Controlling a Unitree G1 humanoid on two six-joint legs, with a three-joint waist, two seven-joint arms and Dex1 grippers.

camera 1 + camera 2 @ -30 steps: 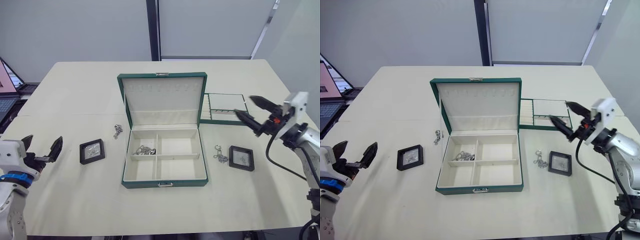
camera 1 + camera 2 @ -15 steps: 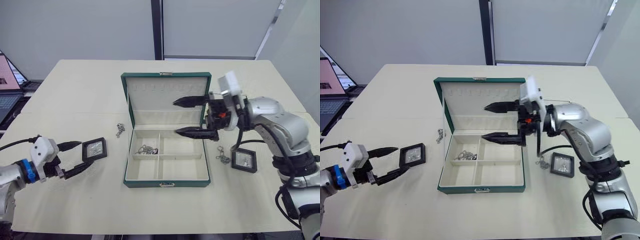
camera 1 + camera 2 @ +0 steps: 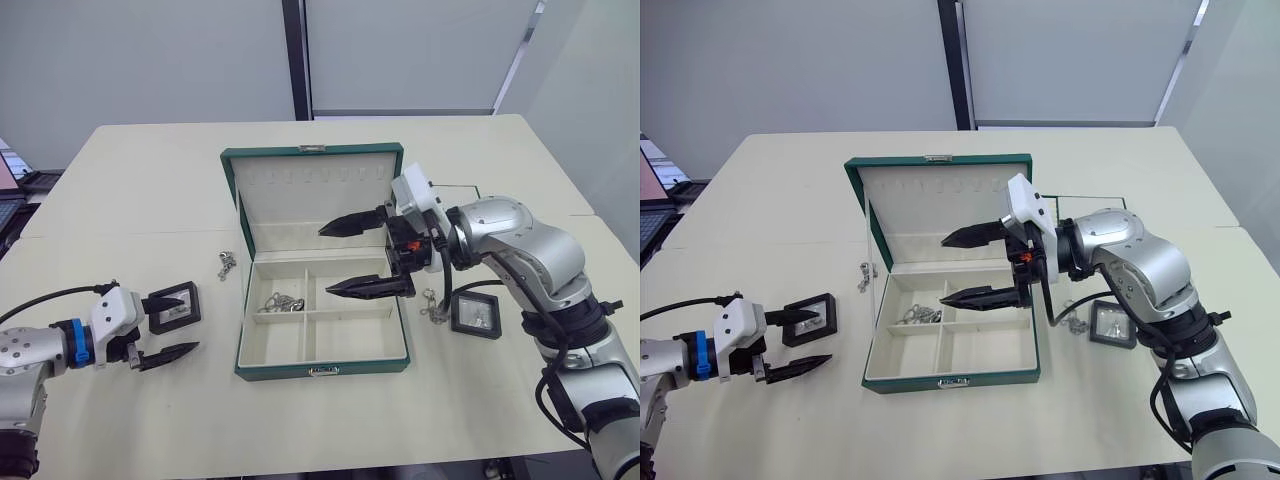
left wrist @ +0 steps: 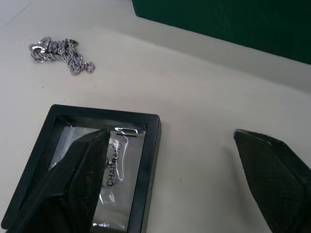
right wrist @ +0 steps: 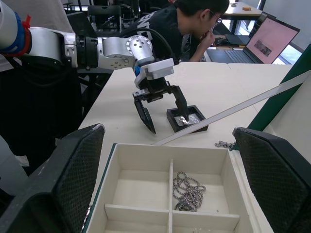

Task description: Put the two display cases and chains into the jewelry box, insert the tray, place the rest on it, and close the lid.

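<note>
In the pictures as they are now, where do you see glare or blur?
Left wrist view: glare streaks cross the clear window of the display case, though its printed lettering is partly readable; the left claw's near fingers are dark and soft. Right wrist view: the big near fingers look blurred, while the chain in the jewelry box is sharp.

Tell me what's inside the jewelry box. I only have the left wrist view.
Observer: One chain lies in the rear left compartment of the jewelry box. I see nothing in the other compartments.
Operator: Right claw?
Observer: The right claw is open above the box's rear right compartment, holding nothing.
Operator: Second display case?
Observer: The second display case lies flat on the table, right of the box, with another chain between them.
</note>
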